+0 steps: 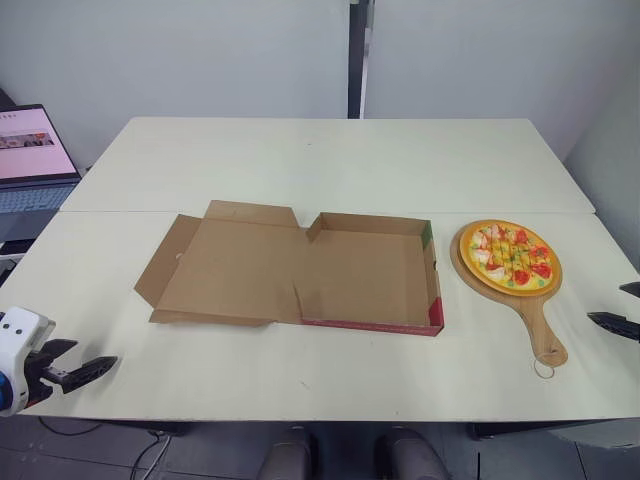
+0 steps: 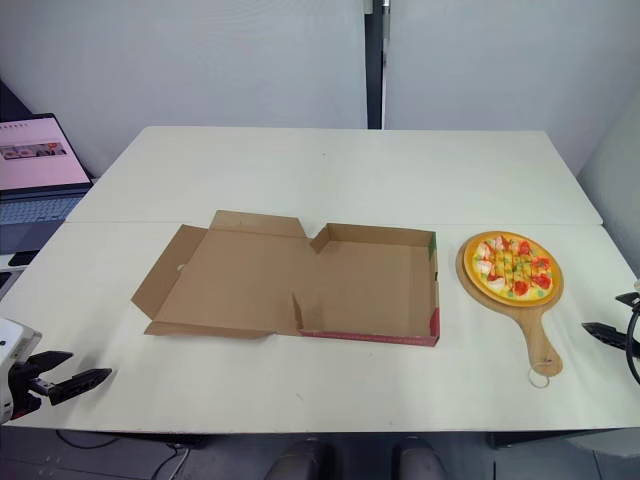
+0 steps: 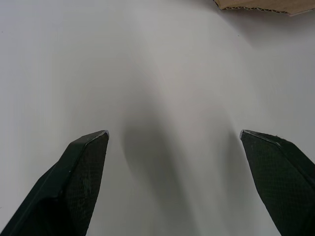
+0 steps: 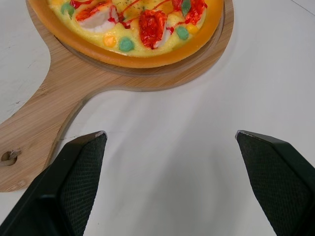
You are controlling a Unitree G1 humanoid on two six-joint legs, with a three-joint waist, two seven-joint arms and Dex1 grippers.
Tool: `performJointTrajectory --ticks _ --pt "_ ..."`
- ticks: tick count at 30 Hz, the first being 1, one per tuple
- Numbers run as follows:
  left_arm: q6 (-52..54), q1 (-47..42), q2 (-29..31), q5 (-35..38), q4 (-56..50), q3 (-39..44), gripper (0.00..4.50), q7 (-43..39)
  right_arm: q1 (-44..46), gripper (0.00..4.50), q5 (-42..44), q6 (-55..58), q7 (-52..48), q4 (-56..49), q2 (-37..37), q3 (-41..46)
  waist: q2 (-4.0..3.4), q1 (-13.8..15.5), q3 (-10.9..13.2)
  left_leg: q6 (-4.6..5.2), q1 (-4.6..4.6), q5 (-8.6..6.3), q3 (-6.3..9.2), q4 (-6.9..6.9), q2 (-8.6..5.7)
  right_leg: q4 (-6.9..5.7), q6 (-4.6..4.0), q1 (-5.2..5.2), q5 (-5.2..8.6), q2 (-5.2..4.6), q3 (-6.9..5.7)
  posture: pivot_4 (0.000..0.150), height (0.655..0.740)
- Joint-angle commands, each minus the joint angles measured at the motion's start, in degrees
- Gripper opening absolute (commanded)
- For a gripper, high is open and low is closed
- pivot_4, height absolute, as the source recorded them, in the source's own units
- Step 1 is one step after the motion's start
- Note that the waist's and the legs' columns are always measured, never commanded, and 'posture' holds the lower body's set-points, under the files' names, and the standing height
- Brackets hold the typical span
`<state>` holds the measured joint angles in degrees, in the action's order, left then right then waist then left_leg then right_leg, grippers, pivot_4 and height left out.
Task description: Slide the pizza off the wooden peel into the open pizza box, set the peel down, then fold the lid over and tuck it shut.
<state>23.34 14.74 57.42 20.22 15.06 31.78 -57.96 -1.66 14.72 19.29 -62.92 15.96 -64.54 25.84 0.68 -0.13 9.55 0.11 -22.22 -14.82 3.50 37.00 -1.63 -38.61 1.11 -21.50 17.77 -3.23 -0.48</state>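
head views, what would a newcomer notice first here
The bright pizza on its wooden peel, on the right of the table, grabs the eye first. Next comes the open box lying in the middle, its lid spread flat to the left. The left pincer and right pincer are both open and empty, the right one near the peel's handle.

I get the laptop (image 1: 35, 150) cut by the left edge, upper left, its screen too small to read. At the right edge my right gripper (image 1: 606, 304) is cropped behind its fingertips. The right wrist view crops the pizza (image 4: 142, 24).
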Motion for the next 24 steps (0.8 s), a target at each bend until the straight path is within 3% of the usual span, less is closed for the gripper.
performJointTrajectory --ticks 1,7,24 --pt "-2.46 -1.4 1.15 0.34 -1.47 1.35 4.45 -1.21 -0.1 4.5 0.18 -1.02 0.28 -0.36 -0.28 1.41 0.0 0.0 0.0 0.0 0.0 0.0 0.0 0.0 0.0 0.0 0.0 0.0 0.0 0.0 0.0 0.15 0.74" --pt "-6.68 -4.46 1.26 0.68 -2.67 -0.2 4.45 -5.52 -2.22 4.5 0.31 -2.74 -0.05 -1.24 -0.07 2.13 -0.01 0.2 0.0 -0.01 -0.01 0.0 -0.07 0.0 0.01 0.03 0.0 0.0 -0.01 -0.02 0.03 0.15 0.74" --pt "-3.22 -4.07 1.67 2.83 -0.91 1.9 4.45 -9.88 -2.14 4.5 1.25 -0.83 1.08 -1.48 0.38 2.69 -0.01 -0.03 0.0 -0.01 0.01 -0.01 -0.21 -0.02 0.06 -0.05 0.01 -0.1 -0.01 0.03 0.12 0.15 0.74"
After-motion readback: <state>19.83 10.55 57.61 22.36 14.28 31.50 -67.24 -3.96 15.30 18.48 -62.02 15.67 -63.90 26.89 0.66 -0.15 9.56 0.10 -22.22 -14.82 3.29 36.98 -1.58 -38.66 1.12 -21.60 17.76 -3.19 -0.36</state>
